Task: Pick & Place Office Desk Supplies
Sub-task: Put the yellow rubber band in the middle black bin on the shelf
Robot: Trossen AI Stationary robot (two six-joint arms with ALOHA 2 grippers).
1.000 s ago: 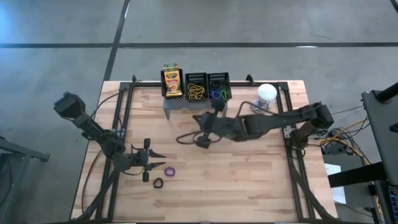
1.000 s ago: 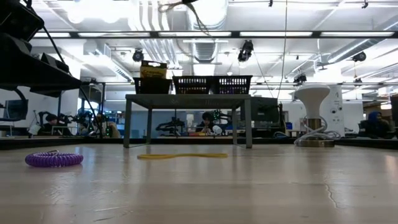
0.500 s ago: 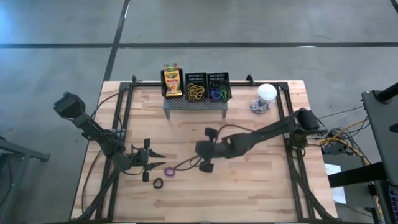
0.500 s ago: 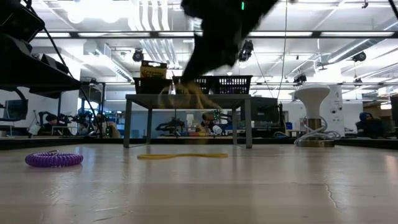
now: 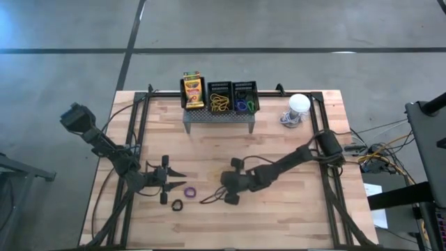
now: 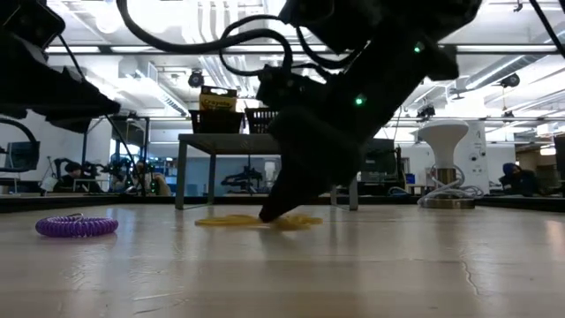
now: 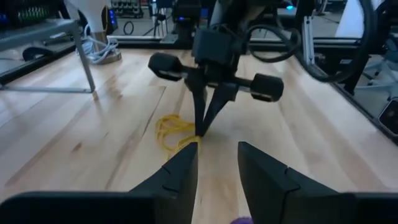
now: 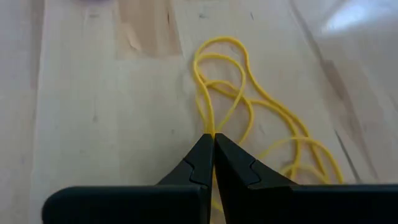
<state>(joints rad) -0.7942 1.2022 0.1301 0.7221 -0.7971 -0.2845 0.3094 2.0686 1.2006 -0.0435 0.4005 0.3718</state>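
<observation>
— Where is the right hand (image 8: 213,144)?
— Low on the bench (image 5: 293,209), fingertips pressed together on a strand of the yellow loops (image 8: 249,118), which lie tangled on the wood near the middle.
— And the left hand (image 5: 175,180)?
— Near the bench's left front, fingers parted, grasping nothing. A purple loop (image 5: 189,191) lies just beside it, a black loop (image 5: 177,205) close by.
— The mesh bins (image 5: 232,96)?
— On the grey stand (image 5: 217,116) at the far edge, beside a crayon box (image 5: 192,90).
</observation>
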